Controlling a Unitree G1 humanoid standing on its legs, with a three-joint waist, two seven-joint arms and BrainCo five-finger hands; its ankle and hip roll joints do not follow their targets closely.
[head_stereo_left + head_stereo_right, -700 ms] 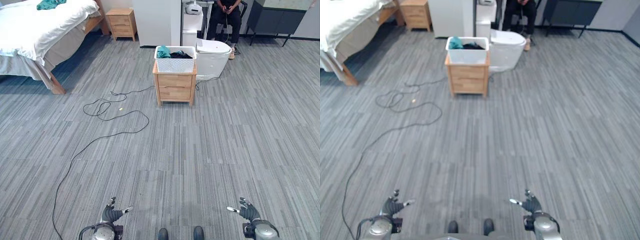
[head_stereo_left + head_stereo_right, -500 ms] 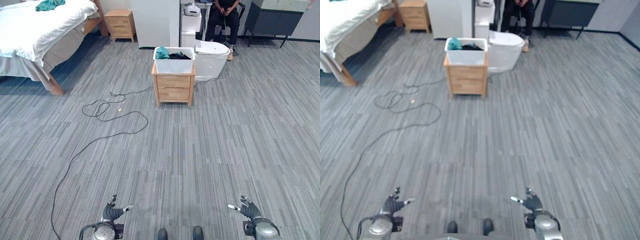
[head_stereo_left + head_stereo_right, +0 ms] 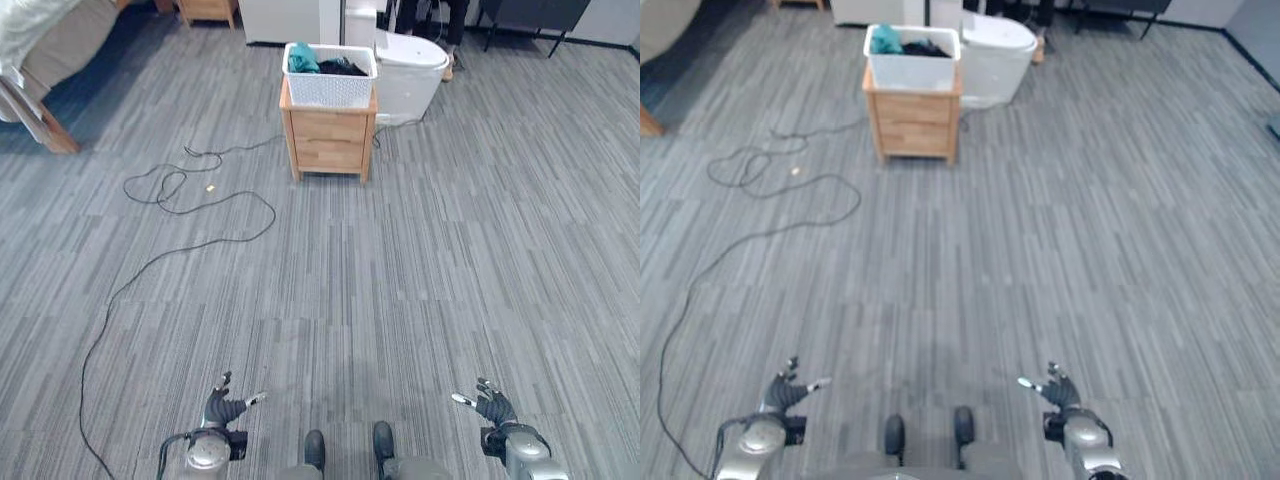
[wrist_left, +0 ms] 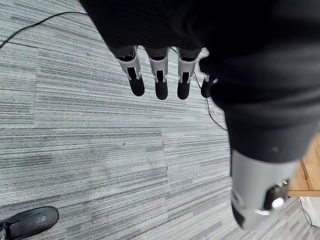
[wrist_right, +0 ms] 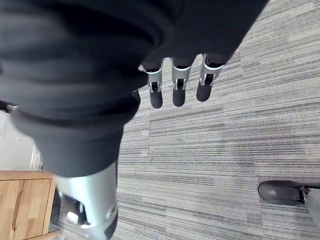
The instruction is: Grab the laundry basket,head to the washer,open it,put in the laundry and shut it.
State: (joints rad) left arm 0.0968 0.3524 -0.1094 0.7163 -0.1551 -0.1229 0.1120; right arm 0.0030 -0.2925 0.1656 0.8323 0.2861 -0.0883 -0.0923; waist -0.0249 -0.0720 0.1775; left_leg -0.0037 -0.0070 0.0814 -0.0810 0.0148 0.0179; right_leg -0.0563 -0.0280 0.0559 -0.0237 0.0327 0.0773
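— Item one?
— Basket (image 3: pixel 329 76): white, rectangular, perforated lattice walls. It sits on top of a small wooden nightstand (image 3: pixel 328 142) with two drawers — far across the room, well apart from both hands.
— Contents?
— Laundry (image 3: pixel 303 59): a teal cloth heaped at one end, dark cloth beside it, both rising just above the rim.
— Behind it?
— Toilet (image 3: pixel 410 75): white, rounded, smooth shell, just beside the nightstand.
— Floor (image 3: pixel 400 260)?
— Grey carpet in narrow streaked planks; a thin black cord (image 3: pixel 190 190) loops over it near the nightstand. A bed (image 3: pixel 35 60) with a wooden leg stands at the far left.
— Hands?
— Left hand (image 3: pixel 222 409), low and near: fingers (image 4: pixel 160 82) straight, spread, holding nothing. Right hand (image 3: pixel 492 406), likewise low: fingers (image 5: pixel 178 85) straight, relaxed, empty.
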